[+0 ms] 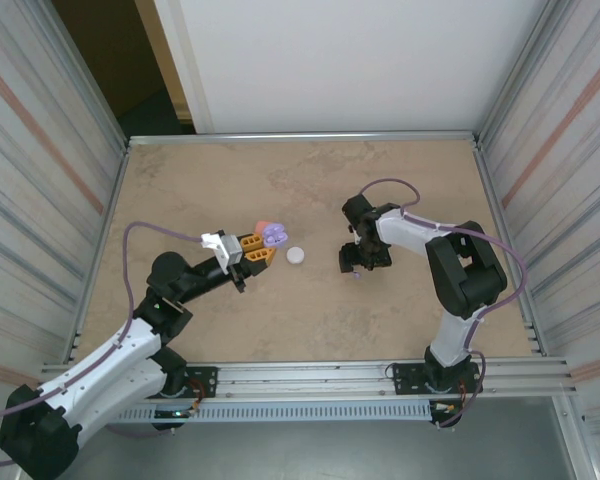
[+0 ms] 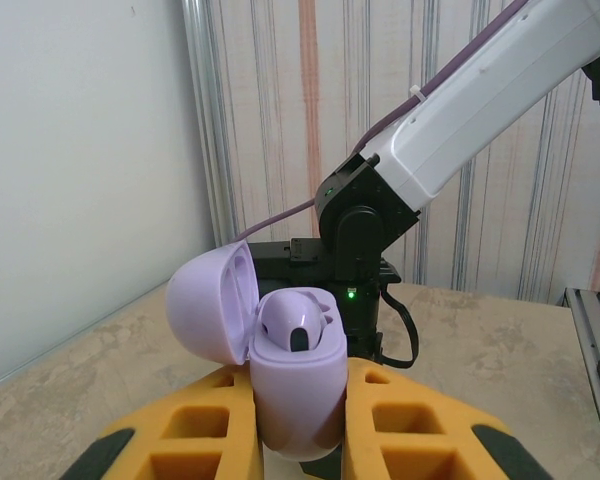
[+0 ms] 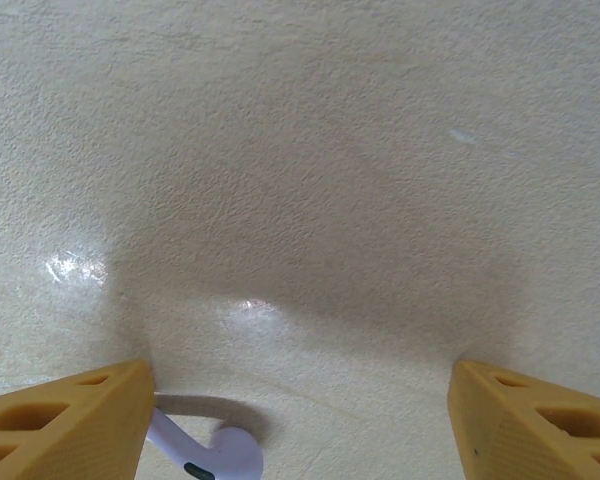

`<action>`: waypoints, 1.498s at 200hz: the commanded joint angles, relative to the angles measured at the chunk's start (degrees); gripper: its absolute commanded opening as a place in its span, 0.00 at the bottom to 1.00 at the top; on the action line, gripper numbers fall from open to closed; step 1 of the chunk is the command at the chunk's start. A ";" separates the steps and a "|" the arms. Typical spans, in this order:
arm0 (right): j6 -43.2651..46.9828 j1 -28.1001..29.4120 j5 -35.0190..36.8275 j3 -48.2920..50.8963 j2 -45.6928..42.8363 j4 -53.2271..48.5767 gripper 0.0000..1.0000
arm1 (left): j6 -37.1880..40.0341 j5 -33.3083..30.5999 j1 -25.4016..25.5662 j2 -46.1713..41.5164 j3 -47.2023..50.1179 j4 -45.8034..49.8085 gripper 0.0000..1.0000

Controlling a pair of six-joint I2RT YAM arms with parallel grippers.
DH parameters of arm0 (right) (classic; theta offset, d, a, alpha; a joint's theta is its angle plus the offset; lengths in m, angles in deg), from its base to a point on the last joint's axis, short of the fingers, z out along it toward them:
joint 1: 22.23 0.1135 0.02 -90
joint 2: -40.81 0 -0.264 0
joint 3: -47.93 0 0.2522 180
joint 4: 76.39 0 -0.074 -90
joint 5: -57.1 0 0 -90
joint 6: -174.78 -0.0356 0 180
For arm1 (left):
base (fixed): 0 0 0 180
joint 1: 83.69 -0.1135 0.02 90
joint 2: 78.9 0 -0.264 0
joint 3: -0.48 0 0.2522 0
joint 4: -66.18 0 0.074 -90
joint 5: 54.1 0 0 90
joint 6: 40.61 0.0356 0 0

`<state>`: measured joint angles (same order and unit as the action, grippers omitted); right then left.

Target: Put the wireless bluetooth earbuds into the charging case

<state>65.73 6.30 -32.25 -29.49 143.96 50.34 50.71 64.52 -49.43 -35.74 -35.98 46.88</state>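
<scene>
My left gripper is shut on a purple charging case, held upright between its orange fingers. The case's lid is swung open to the left, and one purple earbud sits in the case. My right gripper points straight down at the table to the right of centre and is open. A second purple earbud lies flat on the table. It is between the right gripper's fingers, with its stem against the left finger.
A small round white case lies on the table between the two grippers. A coral object sits just behind the purple case. Walls close in the tan table on the left, back and right.
</scene>
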 commanded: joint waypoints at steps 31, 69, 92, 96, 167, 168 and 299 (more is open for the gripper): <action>-0.81 1.09 0.66 0.26 -1.34 -3.65 0.76 | 0.84 -0.52 0.30 -1.05 0.39 -0.65 0.00; -1.10 1.22 0.63 1.93 -2.82 -4.04 0.76 | 0.83 -0.48 0.36 -0.71 0.30 -0.86 0.00; -1.34 1.43 0.59 2.93 -3.75 -4.26 0.76 | 0.79 -0.41 0.29 -0.45 0.20 -0.95 0.00; -1.34 1.44 0.59 3.07 -3.90 -4.20 0.76 | 0.79 -0.40 0.36 -0.49 0.15 -0.96 0.00; -1.17 1.48 0.62 4.44 -4.64 -4.63 0.74 | 0.59 -0.11 0.37 0.51 -0.24 -1.28 0.00; -1.17 1.46 0.56 4.43 -4.63 -4.66 0.74 | 0.56 -0.08 0.37 0.52 -0.28 -1.30 0.00; -0.20 0.57 -4.53 0.38 -6.71 -4.70 0.64 | 0.96 -0.10 0.35 0.34 -0.59 -0.69 0.00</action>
<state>65.76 7.31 -35.29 -27.35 138.78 46.54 50.71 64.52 -49.43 -35.02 -35.98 46.97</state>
